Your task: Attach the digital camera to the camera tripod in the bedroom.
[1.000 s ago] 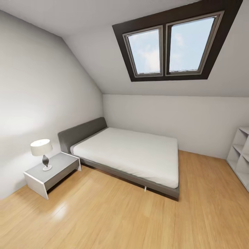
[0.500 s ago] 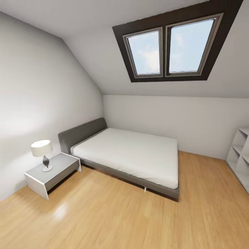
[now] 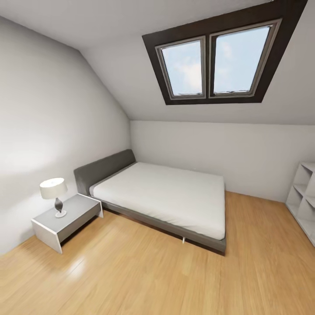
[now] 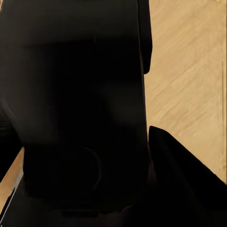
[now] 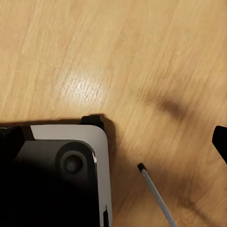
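The dark digital camera in the robot's left gripper blocks most of the left wrist view.

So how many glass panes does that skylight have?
2. The skylight on the sloped ceiling holds a left pane and a larger right pane, side by side with a frame bar between them, above the bed.

Bed point(image 3: 162, 197) against far-left wall corner, under skylight point(image 3: 218, 57). Nightstand point(image 3: 65, 218) left of bed, lamp point(image 3: 54, 194) on it. Shelf unit point(image 3: 304, 199) at right, on floor point(image 3: 153, 275).
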{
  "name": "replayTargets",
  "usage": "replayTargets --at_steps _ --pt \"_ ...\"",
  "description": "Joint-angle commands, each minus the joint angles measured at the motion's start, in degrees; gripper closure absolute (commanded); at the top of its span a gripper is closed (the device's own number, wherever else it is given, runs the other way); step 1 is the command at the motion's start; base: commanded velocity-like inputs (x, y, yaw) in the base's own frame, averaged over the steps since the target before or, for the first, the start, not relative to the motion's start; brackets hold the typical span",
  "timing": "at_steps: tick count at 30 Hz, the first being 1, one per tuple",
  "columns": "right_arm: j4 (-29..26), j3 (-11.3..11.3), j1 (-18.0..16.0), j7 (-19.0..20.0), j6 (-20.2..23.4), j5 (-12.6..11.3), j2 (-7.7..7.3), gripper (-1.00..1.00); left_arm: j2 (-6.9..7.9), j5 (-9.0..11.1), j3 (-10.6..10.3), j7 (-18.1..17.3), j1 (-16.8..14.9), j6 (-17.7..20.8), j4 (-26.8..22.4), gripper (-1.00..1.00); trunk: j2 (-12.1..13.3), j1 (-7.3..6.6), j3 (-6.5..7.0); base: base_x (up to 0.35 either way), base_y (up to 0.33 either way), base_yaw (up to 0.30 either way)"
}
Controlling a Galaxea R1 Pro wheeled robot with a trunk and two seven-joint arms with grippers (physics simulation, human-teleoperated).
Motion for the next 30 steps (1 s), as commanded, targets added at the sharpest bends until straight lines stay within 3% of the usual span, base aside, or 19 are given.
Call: replayTargets --at_steps 1,8,25,30 --pt "0.2 -0.5 -0.1 -0.1 -0.3 0.5 0.00 -1.00 0.38 0.5 -0.5 -2.0 0.0 -0.1 0.1 1.00 0.3 -0.21 0.08 0.000 0.000 0.000" --pt "0.2 -0.5 -0.1 -1.2 -0.4 0.5 0.51 -1.00 1.01 0.6 -0.5 -4.7 0.0 -0.2 0.1 1.00 3.1 -1.75 1.34 0.000 0.000 0.000" --pt "0.2 -1.1 -0.1 -1.8 -0.7 0.0 1.20 -1.00 0.90 0.6 -0.5 -3.4 0.0 -0.5 0.1 1.00 10.0 -5.48 4.39 0.000 0.000 0.000" --pt "0.2 -1.1 -0.1 -1.8 -0.6 0.0 2.43 -1.00 0.89 0.6 -0.5 -3.5 0.0 -0.5 0.1 1.00 12.0 -6.58 5.39 0.000 0.000 -0.098"
